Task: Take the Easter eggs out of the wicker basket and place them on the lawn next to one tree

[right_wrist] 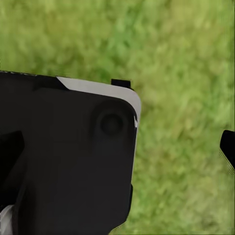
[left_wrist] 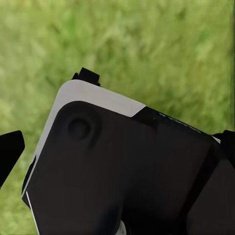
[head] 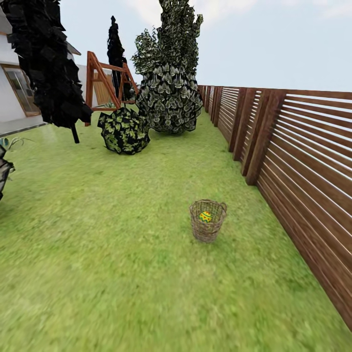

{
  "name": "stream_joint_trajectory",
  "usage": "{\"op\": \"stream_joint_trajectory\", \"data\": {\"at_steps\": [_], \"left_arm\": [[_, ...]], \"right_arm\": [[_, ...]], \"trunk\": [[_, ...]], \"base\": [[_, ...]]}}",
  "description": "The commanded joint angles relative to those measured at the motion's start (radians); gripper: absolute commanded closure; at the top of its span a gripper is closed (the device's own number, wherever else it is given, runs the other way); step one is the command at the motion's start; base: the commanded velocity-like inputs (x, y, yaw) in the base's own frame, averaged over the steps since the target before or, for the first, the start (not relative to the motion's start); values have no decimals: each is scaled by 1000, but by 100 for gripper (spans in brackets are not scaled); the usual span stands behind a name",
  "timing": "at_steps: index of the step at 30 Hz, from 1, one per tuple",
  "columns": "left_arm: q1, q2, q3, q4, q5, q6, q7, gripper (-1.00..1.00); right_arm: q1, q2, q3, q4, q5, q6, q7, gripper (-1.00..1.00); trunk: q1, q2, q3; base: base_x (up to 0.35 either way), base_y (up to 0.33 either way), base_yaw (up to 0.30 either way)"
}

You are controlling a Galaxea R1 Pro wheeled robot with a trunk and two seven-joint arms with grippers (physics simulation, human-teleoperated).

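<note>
The wicker basket (head: pixel 208 226) stands upright on the lawn (head: pixel 122 254), a few steps ahead and close to the fence. One yellow Easter egg (head: pixel 206 216) with red and green markings shows through its open top; any others are hidden inside. A tree (head: pixel 46 63) with a dark blocky canopy rises at the far left. In the left wrist view my left gripper (left_wrist: pixel 117 147) is open, its black fingertips (left_wrist: pixel 11 151) spread wide over my own dark body panel and grass. My right gripper (right_wrist: pixel 119 147) is likewise open and holds nothing, one fingertip (right_wrist: pixel 228 147) over the grass.
A brown slatted fence (head: pixel 298 161) runs along the right side. A round leafy bush (head: pixel 123 130) and a tall pale-leaved shrub (head: pixel 169 88) stand beyond the basket, with a wooden swing frame (head: pixel 100 78) and a white house (head: pixel 12 93) behind.
</note>
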Motion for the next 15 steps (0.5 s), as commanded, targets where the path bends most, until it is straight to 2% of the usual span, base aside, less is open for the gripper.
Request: {"op": "stream_joint_trajectory", "data": {"at_steps": [1, 15], "left_arm": [[0, 0, 0, 0, 0, 0, 0, -100], [0, 0, 0, 0, 0, 0, 0, -100]], "right_arm": [[0, 0, 0, 0, 1, -1, 0, -100], [0, 1, -2, -2, 2, -6, -1, -100]], "trunk": [[0, 0, 0], [0, 0, 0]], "base": [[333, 0, 0], [333, 0, 0]]}}
